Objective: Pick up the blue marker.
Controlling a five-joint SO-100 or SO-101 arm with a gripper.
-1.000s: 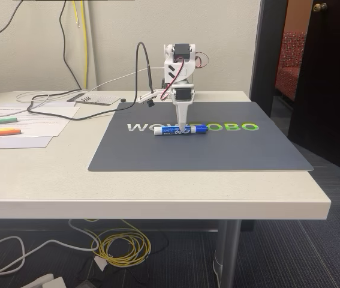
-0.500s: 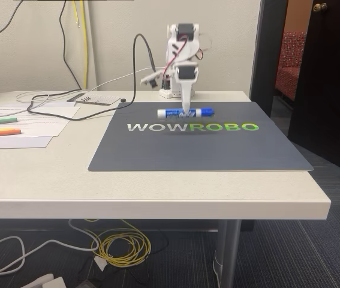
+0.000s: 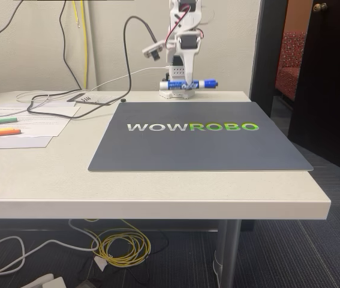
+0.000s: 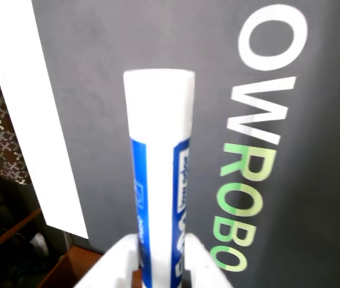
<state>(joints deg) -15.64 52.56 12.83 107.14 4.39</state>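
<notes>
Well above the gray mat [image 3: 199, 141], the white arm [image 3: 183, 42] stands drawn up tall near the table's back edge.
Its gripper [image 3: 184, 89] points down, jaws clamped on the blue marker [image 3: 187, 86], held level in mid-air, cap rightward; the wrist view [image 4: 159, 198] cuts off the marker's near end.

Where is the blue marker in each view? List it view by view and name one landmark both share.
Fixed view: the blue marker hangs level in the gripper, above the mat's far edge.
Wrist view: the marker runs up the middle from the bottom.
Shared landmark: the WOWROBO lettering on the grey mat.
</notes>
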